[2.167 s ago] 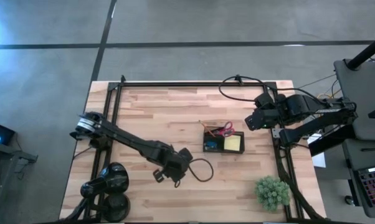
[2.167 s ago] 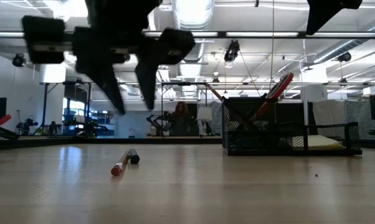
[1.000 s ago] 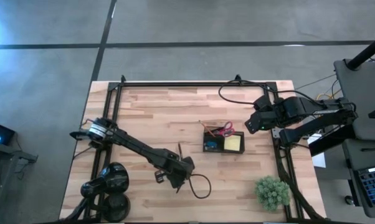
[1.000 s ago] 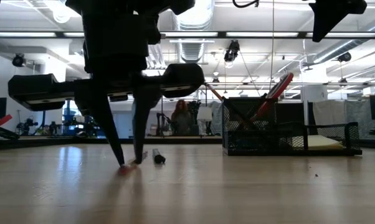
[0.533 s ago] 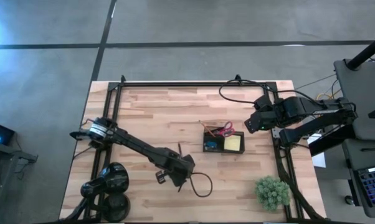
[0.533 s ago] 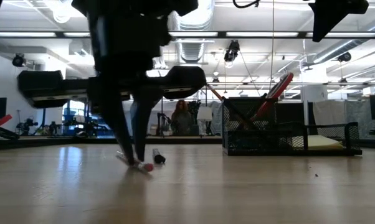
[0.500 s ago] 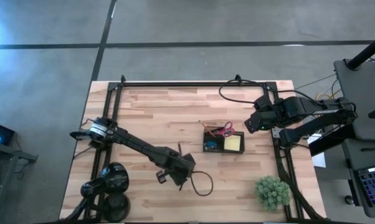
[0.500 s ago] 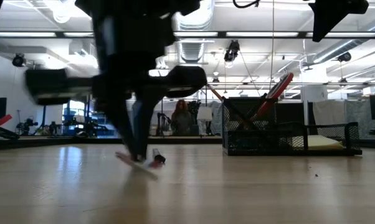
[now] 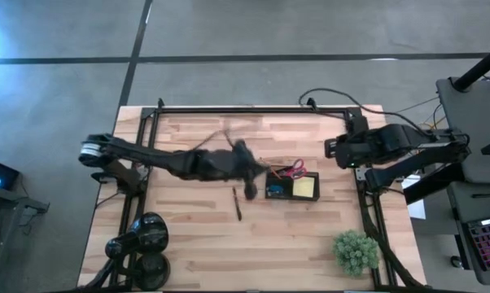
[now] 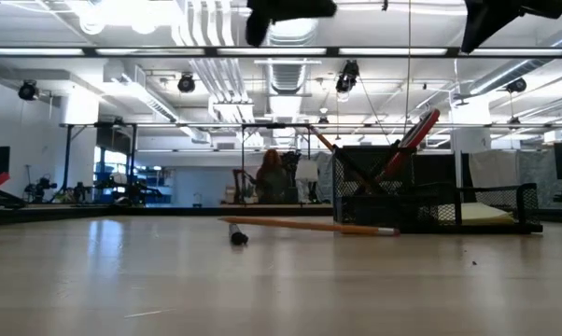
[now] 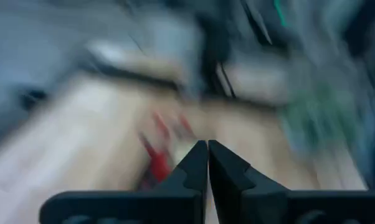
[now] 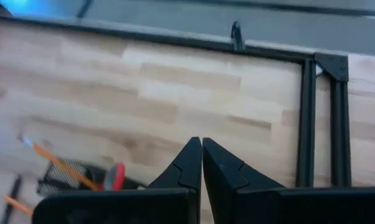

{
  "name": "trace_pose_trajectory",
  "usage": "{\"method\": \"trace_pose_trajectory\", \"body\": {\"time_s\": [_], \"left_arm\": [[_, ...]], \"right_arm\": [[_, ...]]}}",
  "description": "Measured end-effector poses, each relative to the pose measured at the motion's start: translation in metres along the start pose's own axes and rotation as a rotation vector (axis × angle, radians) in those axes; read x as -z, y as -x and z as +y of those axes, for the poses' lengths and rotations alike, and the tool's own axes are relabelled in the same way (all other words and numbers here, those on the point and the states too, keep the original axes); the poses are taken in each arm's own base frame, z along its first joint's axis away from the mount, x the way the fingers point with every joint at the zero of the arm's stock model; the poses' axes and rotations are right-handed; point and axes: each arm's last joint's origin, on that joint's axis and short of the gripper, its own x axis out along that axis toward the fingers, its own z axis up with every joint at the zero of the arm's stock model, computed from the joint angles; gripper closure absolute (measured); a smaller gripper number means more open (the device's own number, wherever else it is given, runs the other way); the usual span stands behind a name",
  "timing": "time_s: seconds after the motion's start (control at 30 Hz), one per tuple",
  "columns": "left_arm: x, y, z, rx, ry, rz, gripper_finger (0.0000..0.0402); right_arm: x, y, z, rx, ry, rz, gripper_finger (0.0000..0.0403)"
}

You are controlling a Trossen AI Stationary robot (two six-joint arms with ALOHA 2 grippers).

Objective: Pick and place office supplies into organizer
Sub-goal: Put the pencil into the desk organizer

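Bench [image 9: 196,244]: pale wood in a dark frame, carrying every item below.

Left arm: reaches across the bench. The left gripper [image 11: 207,158] is raised just beside the organizer, its jaws pressed together with nothing visible between them.

Right arm: waits at the bench's right edge, right gripper [image 12: 202,155] with jaws closed and empty.

Organizer [image 9: 292,186]: dark mesh box with two compartments, right of centre.

Note pad [image 9: 304,187]: yellow, lying flat in the right compartment.

Scissors [image 9: 292,170]: red-handled, standing out of the left compartment.

Orange pencil [image 10: 309,225]: lies low and nearly level, one end by the organizer. I cannot tell whether it touches.

Dark pen [image 9: 237,203]: loose on the bench, near the organizer's left side.

Blue piece [image 9: 275,192]: tiny, in the left compartment.

Handling note: the step in hand looks like gathering the loose pencil and pen. It is best to spread the jaws first, line them across the shaft and come down at mid-length. Close firmly, since thin round stock rolls away easily.
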Motion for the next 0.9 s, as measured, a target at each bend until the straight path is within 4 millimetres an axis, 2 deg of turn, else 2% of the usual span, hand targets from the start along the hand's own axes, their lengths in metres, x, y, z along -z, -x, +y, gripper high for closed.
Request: {"method": "trace_pose_trajectory", "body": {"time_s": [0.07, 0.13, 0.23, 0.4, 0.53, 0.7, 0.8, 0.9], "left_arm": [[-0.006, 0.008, 0.009, -0.082, 0.055, -0.159, 0.04], [-0.004, 0.014, 0.016, -0.086, 0.031, -0.165, 0.04], [0.012, 0.013, 0.022, -0.018, -0.03, 0.018, 0.0401], [0.051, -0.012, 0.018, 0.035, -0.353, 0.411, 0.0401], [0.058, -0.038, 0.01, 0.06, -0.477, 0.653, 0.0381], [0.067, -0.063, 0.006, 0.057, -0.543, 0.964, 0.0325], [0.07, -0.07, 0.005, 0.084, -0.605, 1.037, 0.0294], [0.071, -0.075, 0.003, 0.132, -0.561, 1.039, 0.0271]], "right_arm": [[-0.002, 0.003, -0.005, -0.013, -0.025, -0.031, 0.0394], [-0.004, 0.005, -0.009, -0.026, -0.021, -0.037, 0.0394], [-0.005, 0.009, -0.016, -0.044, -0.01, -0.041, 0.0394], [-0.007, 0.011, -0.022, -0.058, -0.002, -0.052, 0.0394], [-0.007, 0.011, -0.023, -0.059, 0.007, -0.053, 0.0394], [-0.006, 0.011, -0.021, -0.056, 0.011, -0.051, 0.0394], [-0.006, 0.01, -0.019, -0.051, 0.02, -0.042, 0.0394], [-0.005, 0.009, -0.018, -0.048, 0.034, -0.032, 0.0394]]}}
